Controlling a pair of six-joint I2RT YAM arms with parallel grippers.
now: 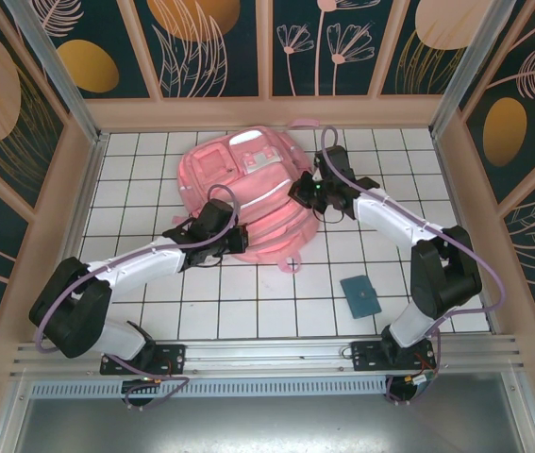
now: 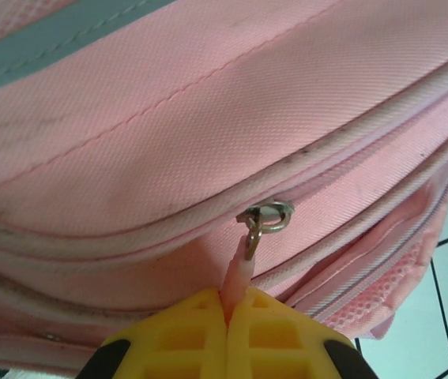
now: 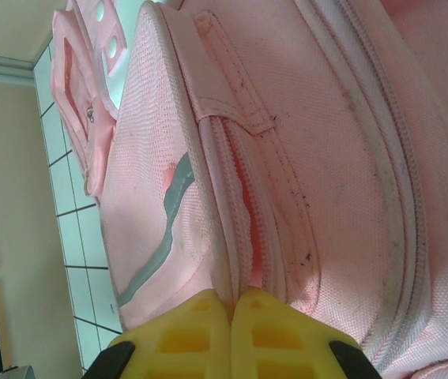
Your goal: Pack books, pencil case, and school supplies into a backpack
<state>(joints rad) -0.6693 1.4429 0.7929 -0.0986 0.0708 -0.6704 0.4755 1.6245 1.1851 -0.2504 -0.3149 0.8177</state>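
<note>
On the tabletop (image 1: 248, 304), toward the far side, the backpack (image 1: 248, 175) lies flat; left jaws pinch its zipper pull (image 2: 238, 276), right jaws clamp its fabric beside a seam.

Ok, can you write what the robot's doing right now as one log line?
left gripper: shut on zipper pull | right gripper: shut on backpack fabric | teal flat item: lying outside backpack

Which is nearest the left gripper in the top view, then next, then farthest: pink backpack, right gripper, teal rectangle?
1. Pink backpack: the left gripper pinches its zipper pull.
2. Right gripper: on the backpack's right side.
3. Teal rectangle: on the tiles, near right.
</note>
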